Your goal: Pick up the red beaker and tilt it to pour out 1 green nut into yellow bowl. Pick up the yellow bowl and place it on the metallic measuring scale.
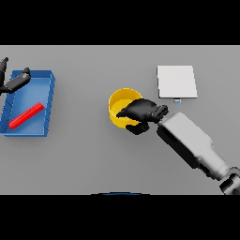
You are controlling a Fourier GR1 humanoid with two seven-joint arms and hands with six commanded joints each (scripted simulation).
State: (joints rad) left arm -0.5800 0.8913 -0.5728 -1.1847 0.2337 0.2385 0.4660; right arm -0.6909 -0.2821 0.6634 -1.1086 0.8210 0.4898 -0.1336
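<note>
Head view shows the right hand [140, 112] reaching in from the lower right over the grey worktop [84, 154], its fingers laid over the near right rim of the yellow bowl [120, 104] with the thumb curled below the wall, so the hand grasps the bowl. That bowl sits near the middle of the worktop, and whether anything lies in it cannot be told. Just right of it and farther back lies the metallic measuring scale [176, 81], a pale square plate, apart from the bowl. At the far left the left hand [15, 82] hangs relaxed over the back corner of a blue tray [47, 101], where a red bar [26, 116] lies slanted.
</note>
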